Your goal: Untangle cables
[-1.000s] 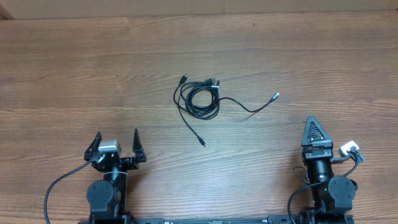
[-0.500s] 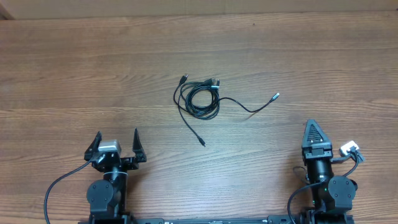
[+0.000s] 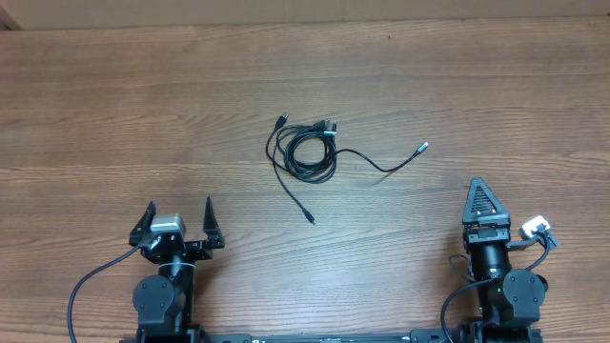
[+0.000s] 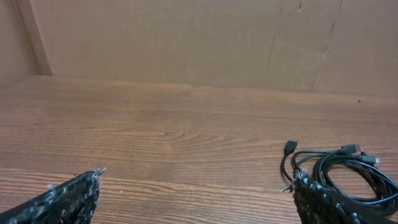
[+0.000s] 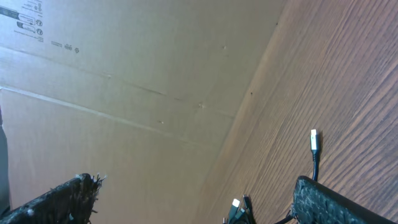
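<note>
The cables point(image 3: 310, 157) lie as a tangled black coil in the middle of the wooden table. One strand runs right to a silver plug point(image 3: 424, 147) and another runs down to a plug point(image 3: 311, 219). My left gripper point(image 3: 181, 214) is open and empty near the front left, well short of the coil. My right gripper point(image 3: 479, 191) is at the front right, turned on its side, also apart from the cables. In the left wrist view the coil point(image 4: 348, 168) lies ahead to the right of the open fingers point(image 4: 198, 177). The right wrist view shows open fingers point(image 5: 198, 186), the silver plug point(image 5: 313, 140) and the bundle point(image 5: 239, 208).
A brown cardboard wall point(image 4: 186, 37) stands along the table's far edge. Thin black wires point(image 3: 91, 281) trail from each gripper at the front. The wood surface point(image 3: 143, 105) spreads wide around the coil on all sides.
</note>
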`<act>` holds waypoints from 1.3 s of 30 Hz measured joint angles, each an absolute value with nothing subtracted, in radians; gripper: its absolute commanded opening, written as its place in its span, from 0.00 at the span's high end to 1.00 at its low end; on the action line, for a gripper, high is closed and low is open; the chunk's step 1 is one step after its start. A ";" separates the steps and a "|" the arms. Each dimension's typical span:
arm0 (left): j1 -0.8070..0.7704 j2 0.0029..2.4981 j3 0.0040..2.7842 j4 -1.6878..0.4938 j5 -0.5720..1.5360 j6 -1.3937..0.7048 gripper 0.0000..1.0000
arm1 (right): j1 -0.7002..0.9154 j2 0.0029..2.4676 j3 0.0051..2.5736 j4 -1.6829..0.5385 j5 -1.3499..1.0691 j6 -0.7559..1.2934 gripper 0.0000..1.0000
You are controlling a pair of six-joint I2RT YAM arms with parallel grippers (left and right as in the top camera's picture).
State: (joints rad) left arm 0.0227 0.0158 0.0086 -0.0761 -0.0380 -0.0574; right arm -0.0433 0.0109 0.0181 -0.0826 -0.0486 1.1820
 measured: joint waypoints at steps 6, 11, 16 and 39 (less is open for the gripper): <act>0.022 0.016 0.009 -0.076 -0.038 -0.057 0.00 | -0.043 0.011 0.018 -0.083 -0.049 1.181 0.00; 0.023 0.016 0.009 -0.076 -0.038 -0.057 0.00 | -0.043 0.011 0.018 -0.083 -0.049 1.182 0.00; 0.023 0.016 0.009 -0.076 -0.038 -0.057 0.00 | -0.043 0.011 0.018 -0.083 -0.048 1.181 0.00; 0.022 0.016 0.009 0.194 0.221 -0.081 0.91 | -0.043 0.011 0.018 -0.083 -0.049 1.110 0.00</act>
